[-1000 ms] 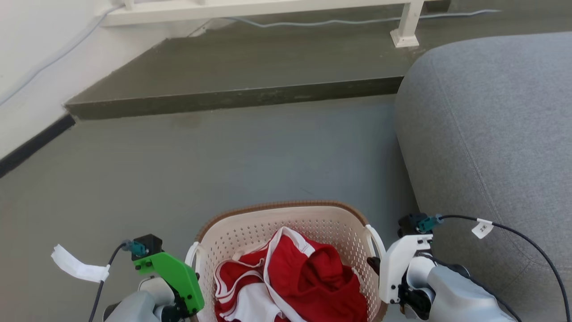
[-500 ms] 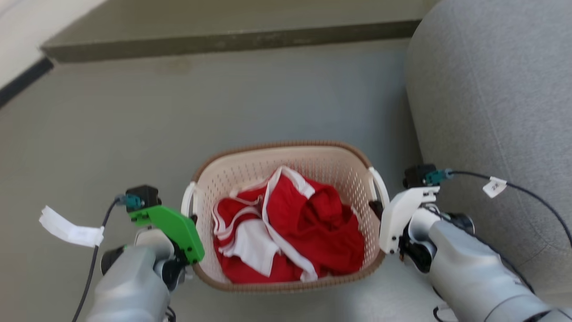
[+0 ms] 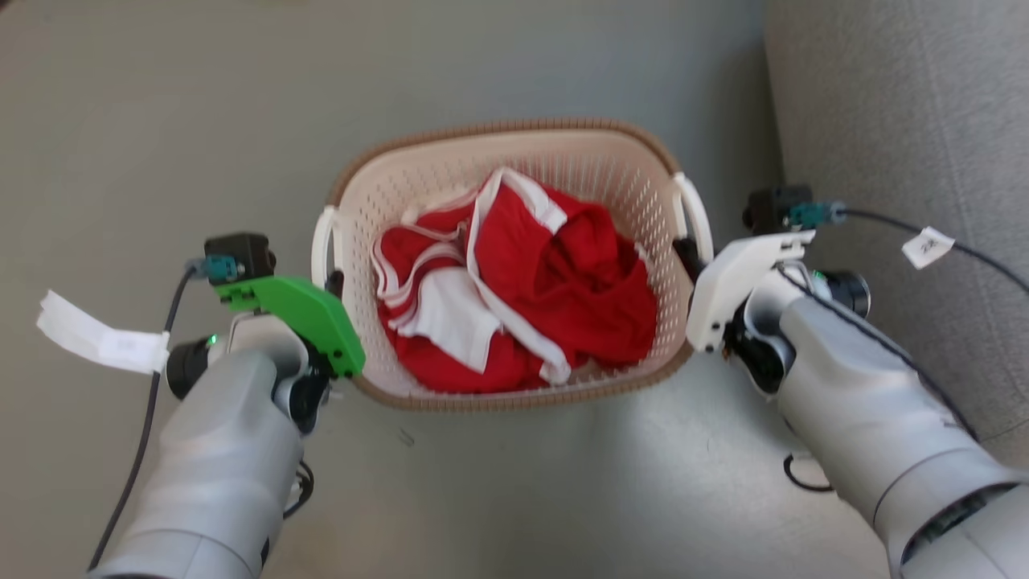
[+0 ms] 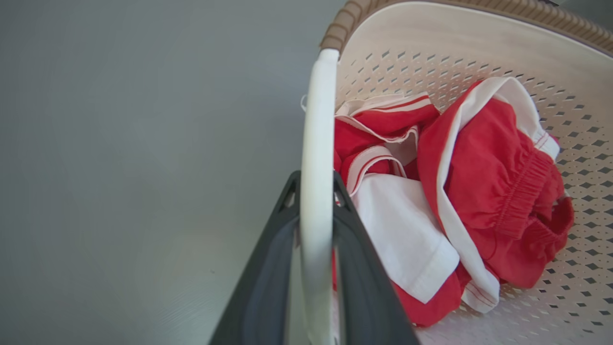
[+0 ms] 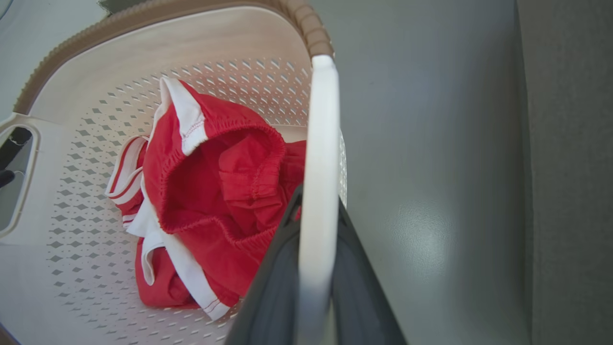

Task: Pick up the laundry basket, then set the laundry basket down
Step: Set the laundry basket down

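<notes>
1. While carrying by both white loops, hold the laundry basket (image 3: 514,126) level. Placed just left of the grey sofa (image 3: 900,121), over bare grey floor (image 3: 161,121). Cannot tell whether resting or lifted.
2. Left gripper (image 4: 316,201) clamped on the left handle (image 4: 317,120), on the side away from the sofa, with a dark finger pressed flat on either face of the loop.
3. Right gripper (image 5: 316,206) clamped likewise on the right handle (image 5: 322,120), on the side nearest the sofa.
4. Move both arms together at one height. Avoid uneven motion, likely to slide the red and white clothes (image 3: 563,297) toward one wall.
5. Steer clear of the sofa's edge, close beside the right forearm.
6. Lower straight down, releasing only once the base rests flat.
</notes>
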`<state>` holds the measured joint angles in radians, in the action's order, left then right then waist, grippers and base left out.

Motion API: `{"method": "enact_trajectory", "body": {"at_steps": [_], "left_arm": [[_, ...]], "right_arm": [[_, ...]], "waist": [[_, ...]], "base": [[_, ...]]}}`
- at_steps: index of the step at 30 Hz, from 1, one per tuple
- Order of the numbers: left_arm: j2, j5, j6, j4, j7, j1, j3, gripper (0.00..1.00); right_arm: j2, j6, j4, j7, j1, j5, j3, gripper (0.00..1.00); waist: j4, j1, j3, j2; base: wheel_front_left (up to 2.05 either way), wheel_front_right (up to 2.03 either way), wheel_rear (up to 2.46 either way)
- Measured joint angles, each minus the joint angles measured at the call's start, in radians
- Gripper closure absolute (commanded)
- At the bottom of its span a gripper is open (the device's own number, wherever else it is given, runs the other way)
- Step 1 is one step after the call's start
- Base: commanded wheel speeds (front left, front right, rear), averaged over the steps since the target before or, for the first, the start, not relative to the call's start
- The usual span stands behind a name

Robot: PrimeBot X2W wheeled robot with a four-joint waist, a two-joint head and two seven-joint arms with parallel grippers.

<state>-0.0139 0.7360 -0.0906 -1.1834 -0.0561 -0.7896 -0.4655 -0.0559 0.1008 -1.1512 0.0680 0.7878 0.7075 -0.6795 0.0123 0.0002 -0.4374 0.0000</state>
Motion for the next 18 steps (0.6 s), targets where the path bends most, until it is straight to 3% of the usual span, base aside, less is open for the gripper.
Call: {"method": "enact_trajectory", "body": {"at_steps": [18], "left_arm": [[0.000,-0.026,0.040,0.037,-0.104,-0.189,0.006,1.00]], "right_arm": [[-0.026,-0.041,0.017,0.113,0.189,-0.033,0.018,1.00]], "waist": [[-0.011,0.0000,-0.260,0.0000]], "base": [[0.00,0.00,0.00]]}}
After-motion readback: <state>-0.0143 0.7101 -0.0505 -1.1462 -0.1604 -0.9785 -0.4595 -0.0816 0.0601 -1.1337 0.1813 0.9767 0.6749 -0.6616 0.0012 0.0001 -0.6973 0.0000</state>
